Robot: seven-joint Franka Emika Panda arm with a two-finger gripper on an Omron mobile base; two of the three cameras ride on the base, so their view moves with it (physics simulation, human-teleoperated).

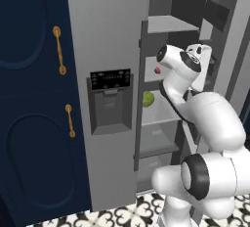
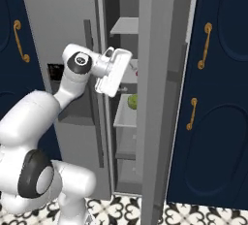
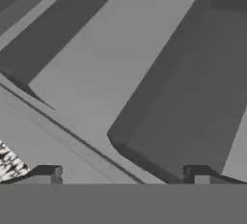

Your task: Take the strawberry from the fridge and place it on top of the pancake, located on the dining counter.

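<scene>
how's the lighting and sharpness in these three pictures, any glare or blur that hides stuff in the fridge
Left base view: even, flat light and no glare; the strawberry is a small soft-edged red spot beside the arm, the green fruit clear. Right base view: the fridge interior is dim and the open door hides most of the shelves. Hand view: soft grey surfaces at close range, the fruit hard to make out.

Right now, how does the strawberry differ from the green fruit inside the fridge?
The strawberry is red and tiny; the green fruit is green and clearly larger. The strawberry sits on a higher shelf, just beside the arm; the green fruit sits one shelf lower, in plain sight. Both are rounded and lie inside the open fridge.
</scene>
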